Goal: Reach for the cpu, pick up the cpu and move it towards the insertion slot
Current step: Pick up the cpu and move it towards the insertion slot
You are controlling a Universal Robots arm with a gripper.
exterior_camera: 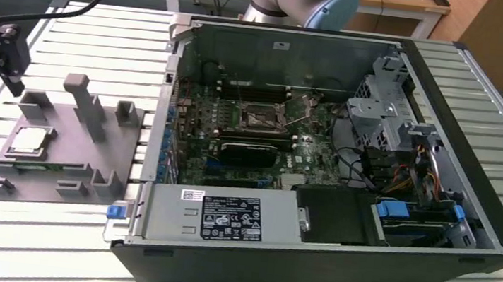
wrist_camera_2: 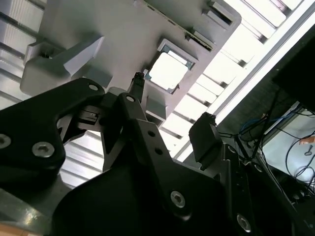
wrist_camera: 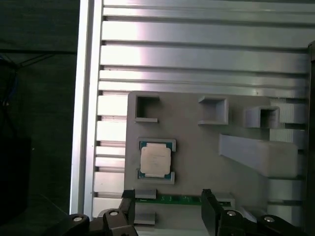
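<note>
I see my tool (wrist_camera: 168, 214) above the grey tray (wrist_camera: 197, 147), spread apart and holding nothing. The cpu (wrist_camera: 155, 161) lies flat in a square pocket there.

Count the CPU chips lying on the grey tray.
1. The cpu lies in a square recess of the grey tray. The end effector covers part of the tray's edge, so more may be hidden.

- cpu (wrist_camera: 156, 161): silvery top, teal-green edge.
- tray (wrist_camera: 197, 147): plain matte grey.
- tabletop (wrist_camera: 197, 59): bright silver, ribbed stripes.
- fingers (wrist_camera: 207, 209): black.
- circuit strip (wrist_camera: 170, 199): seemingly green.
</note>
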